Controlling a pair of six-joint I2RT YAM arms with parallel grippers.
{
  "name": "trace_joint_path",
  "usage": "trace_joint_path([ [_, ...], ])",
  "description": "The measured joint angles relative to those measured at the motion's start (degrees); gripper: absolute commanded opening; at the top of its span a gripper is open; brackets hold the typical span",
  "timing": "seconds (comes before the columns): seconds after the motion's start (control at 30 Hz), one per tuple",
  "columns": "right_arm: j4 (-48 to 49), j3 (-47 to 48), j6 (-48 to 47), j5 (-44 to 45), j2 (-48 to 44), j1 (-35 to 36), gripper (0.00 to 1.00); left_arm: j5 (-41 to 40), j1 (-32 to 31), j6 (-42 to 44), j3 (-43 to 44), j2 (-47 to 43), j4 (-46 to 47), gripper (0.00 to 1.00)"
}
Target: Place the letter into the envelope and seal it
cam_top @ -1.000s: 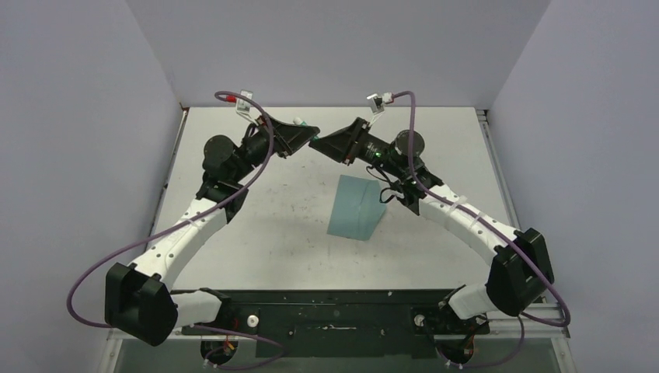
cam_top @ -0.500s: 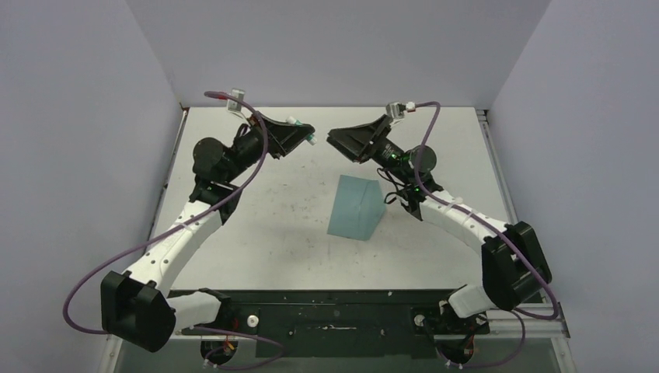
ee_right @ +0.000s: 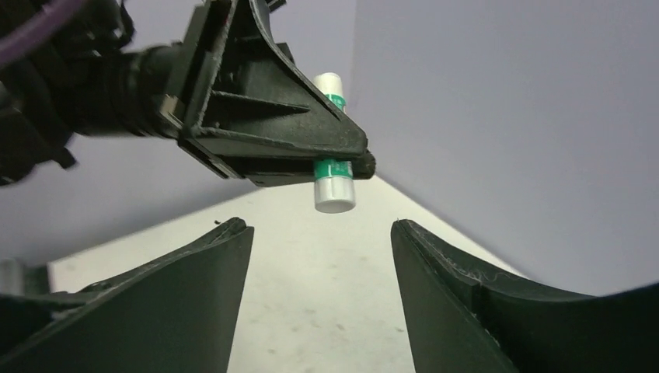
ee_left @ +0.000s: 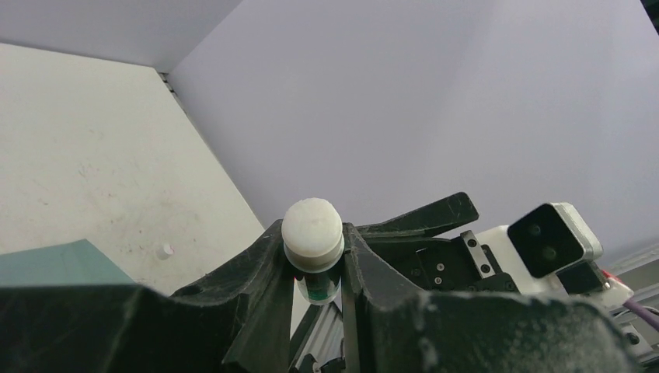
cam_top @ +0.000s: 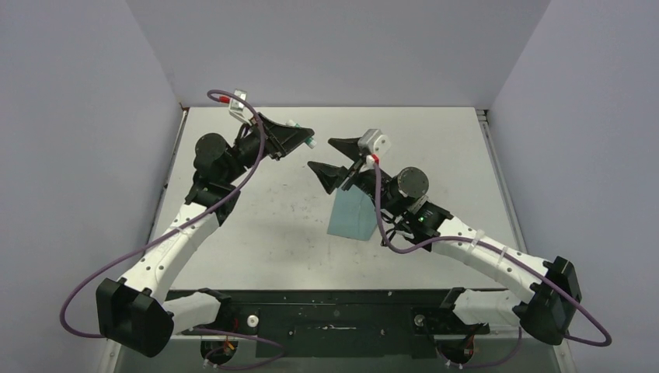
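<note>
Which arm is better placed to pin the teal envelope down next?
Right, I'd judge. Its pincer is open and empty, though still high above the table. The left pincer is shut on the white-and-green stick and sits farther from the envelope.

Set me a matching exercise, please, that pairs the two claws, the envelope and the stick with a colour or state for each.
Things:
1. left claw
2. right claw
3. envelope
4. stick

Colour or state:
A. teal, lying on the table
B. open, holding nothing
C. white with a green band, held up off the surface
D. shut on something small

Pairs: 1-D, 2-B, 3-A, 4-C
</note>
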Motion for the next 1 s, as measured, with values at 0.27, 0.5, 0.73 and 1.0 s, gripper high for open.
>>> trace_joint_path([
  [0.27, -0.5, -0.3, -18.0, 6.6, 3.2, 2.8, 0.55, 0.2, 0.0, -0.1, 0.0, -0.8, -2.8, 0.0],
  [0.5, 0.1, -0.3, -22.3, 7.8, 4.1, 3.5, 0.65, 1.7, 0.0, 1.1, -0.1, -1.7, -2.8, 0.0],
  [0.73, 0.8, 0.1, -23.0, 8.3, 4.6, 3.5, 0.62, 3.3, -0.2, 2.4, -0.4, -1.7, -2.9, 0.0],
  [1.0, 0.7, 1.6, -22.5, 8.3, 6.8, 3.5, 0.58, 4.5, -0.2, 4.0, -0.5, -1.7, -3.7, 0.0],
])
